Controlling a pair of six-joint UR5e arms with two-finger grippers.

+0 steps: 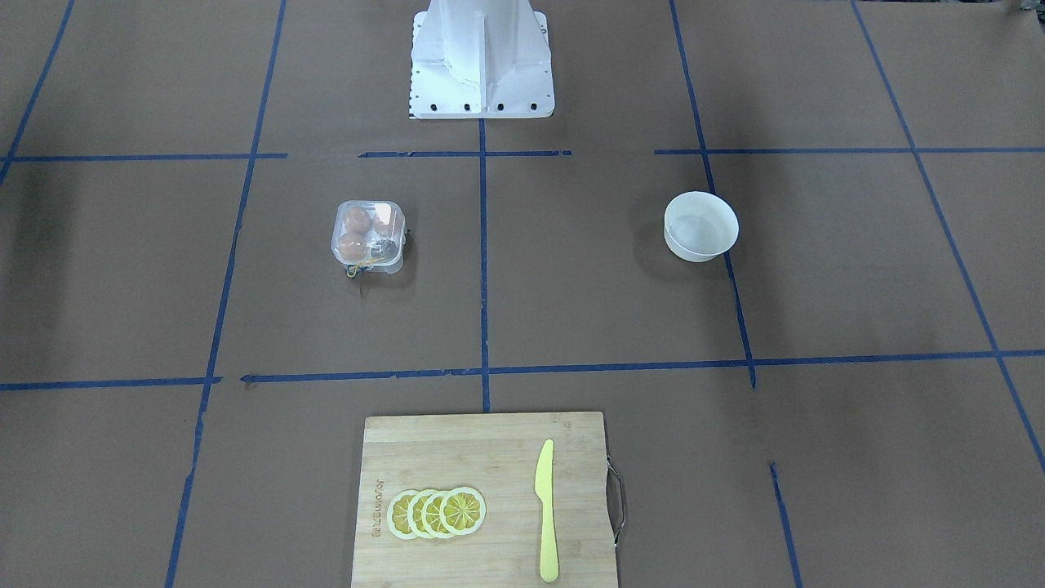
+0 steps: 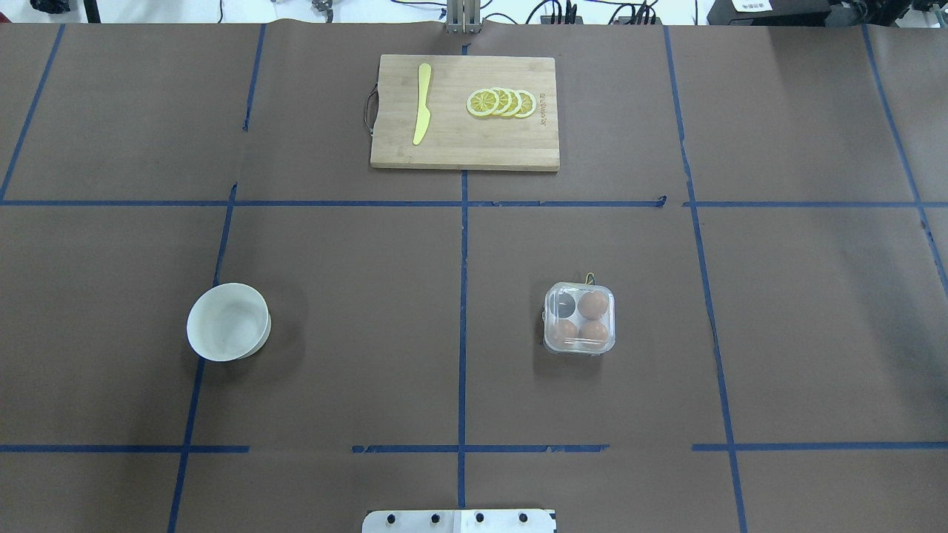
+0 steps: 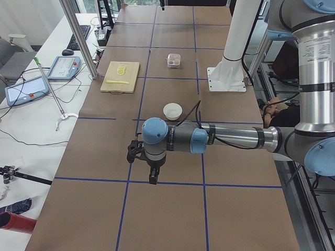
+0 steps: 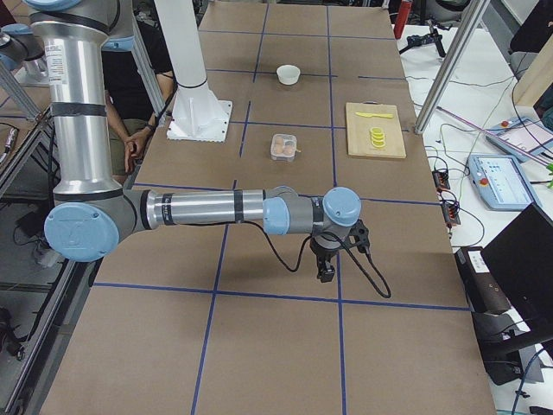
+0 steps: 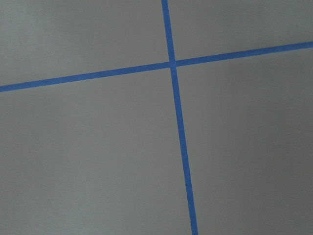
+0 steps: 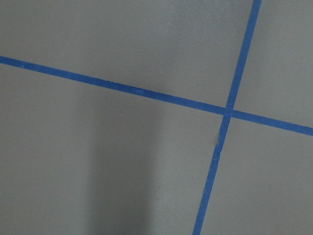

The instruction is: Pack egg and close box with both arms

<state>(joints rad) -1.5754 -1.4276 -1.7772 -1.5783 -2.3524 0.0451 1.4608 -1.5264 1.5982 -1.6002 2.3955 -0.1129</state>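
Observation:
The clear box (image 2: 579, 318) stands on the table right of the centre line, and also shows in the front view (image 1: 367, 235). Its lid lies down over the cups; I cannot tell if it is latched. Three alike brown eggs (image 2: 592, 304) fill three cups, and the fourth cup (image 2: 566, 303) is dark and empty. No loose egg shows. My left gripper (image 3: 152, 179) hangs over bare table far from the box. My right gripper (image 4: 326, 273) does the same at the other end. I cannot tell if either is open or shut.
An empty white bowl (image 2: 228, 322) stands on the robot's left half. A wooden cutting board (image 2: 465, 148) at the far edge carries a yellow knife (image 2: 421, 104) and lemon slices (image 2: 501, 103). The white pedestal base (image 1: 480, 82) stands at the robot's edge. Both wrist views show only brown paper and blue tape.

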